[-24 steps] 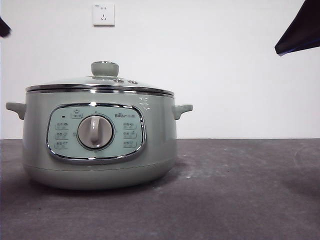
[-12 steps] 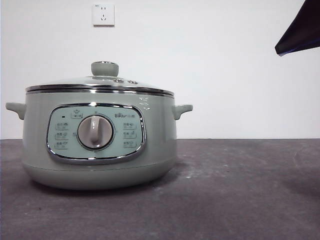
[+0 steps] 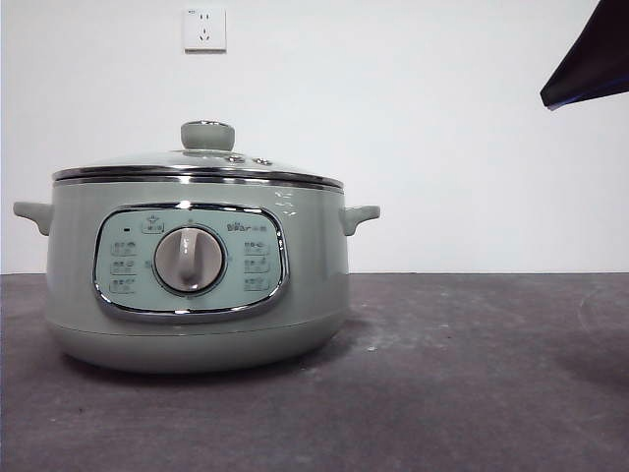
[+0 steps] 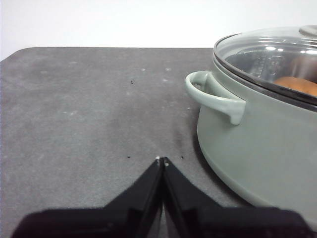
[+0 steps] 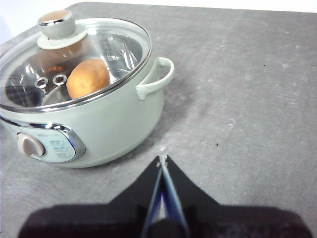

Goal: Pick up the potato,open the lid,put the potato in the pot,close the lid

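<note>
Potato (image 5: 88, 78) lay inside the pot (image 5: 94, 124), plain to see through the glass lid (image 5: 74, 62), which sat square on the chrome rim with its pale green knob (image 5: 56, 27) upright. By that showing the task looked as good as finished. The left end effector (image 4: 162, 159) hung low over the bare bench (image 4: 89, 109) just beside the pot's side handle (image 4: 213, 96), its jaws pressed together on nothing. The right end effector (image 5: 162, 158) was likewise closed and empty, raised well away from the pot.

The potato looked firm, fairly light and rounded, apt to roll; a grip across its short middle would suit. The lid appeared rigid, breakable and slick, so the knob was the only sound hold. The pot seemed heavy and stable.
</note>
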Controlling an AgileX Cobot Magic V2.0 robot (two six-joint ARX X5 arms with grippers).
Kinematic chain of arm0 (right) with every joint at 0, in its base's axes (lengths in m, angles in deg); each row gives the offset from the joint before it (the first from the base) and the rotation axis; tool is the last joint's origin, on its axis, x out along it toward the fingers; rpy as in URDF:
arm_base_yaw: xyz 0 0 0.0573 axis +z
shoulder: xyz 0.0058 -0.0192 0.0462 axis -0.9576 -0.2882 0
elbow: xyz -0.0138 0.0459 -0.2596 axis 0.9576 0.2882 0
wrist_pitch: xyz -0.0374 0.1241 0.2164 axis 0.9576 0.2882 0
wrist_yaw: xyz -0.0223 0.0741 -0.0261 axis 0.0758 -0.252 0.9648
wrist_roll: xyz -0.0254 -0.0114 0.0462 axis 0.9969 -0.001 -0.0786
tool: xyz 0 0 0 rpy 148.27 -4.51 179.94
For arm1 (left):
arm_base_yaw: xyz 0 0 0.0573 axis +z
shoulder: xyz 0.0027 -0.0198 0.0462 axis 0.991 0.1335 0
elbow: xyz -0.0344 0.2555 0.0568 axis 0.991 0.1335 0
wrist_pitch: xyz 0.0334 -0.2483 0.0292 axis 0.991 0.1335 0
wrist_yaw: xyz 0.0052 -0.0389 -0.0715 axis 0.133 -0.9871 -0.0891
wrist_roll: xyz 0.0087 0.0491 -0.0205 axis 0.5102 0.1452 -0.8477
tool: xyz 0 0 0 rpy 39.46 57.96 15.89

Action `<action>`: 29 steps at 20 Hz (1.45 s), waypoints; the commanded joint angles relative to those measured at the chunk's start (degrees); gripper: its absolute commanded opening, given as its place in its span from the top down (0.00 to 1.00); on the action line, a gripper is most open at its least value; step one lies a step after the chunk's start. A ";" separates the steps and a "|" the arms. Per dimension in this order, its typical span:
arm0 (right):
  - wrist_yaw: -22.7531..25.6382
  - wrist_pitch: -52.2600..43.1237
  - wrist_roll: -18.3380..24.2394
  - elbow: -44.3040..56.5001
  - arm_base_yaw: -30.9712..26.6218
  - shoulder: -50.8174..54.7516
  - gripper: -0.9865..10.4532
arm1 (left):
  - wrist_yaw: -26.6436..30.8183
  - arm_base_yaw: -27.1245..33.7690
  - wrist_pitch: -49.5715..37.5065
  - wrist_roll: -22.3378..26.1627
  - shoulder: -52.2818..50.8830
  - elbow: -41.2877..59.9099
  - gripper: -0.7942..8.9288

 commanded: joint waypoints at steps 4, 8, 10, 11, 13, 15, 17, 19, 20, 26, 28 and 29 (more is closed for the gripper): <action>-0.02 -0.50 -0.70 0.24 0.02 0.07 0.93 | 0.02 0.15 -0.28 -1.09 -0.15 0.94 0.92; 0.00 -0.50 -0.70 0.24 0.00 0.07 0.93 | 0.04 0.15 -0.26 -1.09 -0.15 0.94 0.92; 0.00 -0.50 -0.70 0.24 0.02 0.07 0.93 | 0.02 0.15 -0.28 -1.09 -0.15 0.94 0.92; 0.00 -0.50 -0.70 0.24 0.00 0.07 0.93 | 0.02 0.15 -0.28 -1.09 -0.15 0.94 0.92; 0.00 -0.50 -0.66 0.24 0.02 0.07 0.93 | 0.04 0.15 -0.28 -1.09 -0.15 0.94 0.92; 1.22 -0.24 -0.28 0.24 0.00 0.07 0.93 | 0.04 0.15 -0.28 -1.09 -0.15 0.94 0.92; 0.85 1.44 0.48 0.24 -0.04 1.05 0.93 | 0.02 0.15 -0.28 -1.09 -0.15 0.94 0.92; 0.79 2.91 3.41 0.55 -1.99 3.61 0.93 | 0.02 0.15 -0.28 -1.09 -0.15 0.94 0.92; 0.42 2.84 5.22 1.07 -3.69 4.70 0.93 | 0.04 0.15 -0.28 -1.09 -0.15 0.94 0.92; -14.12 -3.61 6.12 11.26 -24.79 16.20 0.93 | 0.02 0.15 -0.28 -1.09 -0.15 0.94 0.92; -19.28 -6.69 6.12 15.61 -30.82 20.87 0.93 | 0.04 0.15 -0.28 -1.09 -0.15 0.94 0.92; -20.52 -7.80 5.88 17.59 -32.92 22.91 0.93 | 0.04 0.15 -0.28 -1.09 -0.15 0.94 0.92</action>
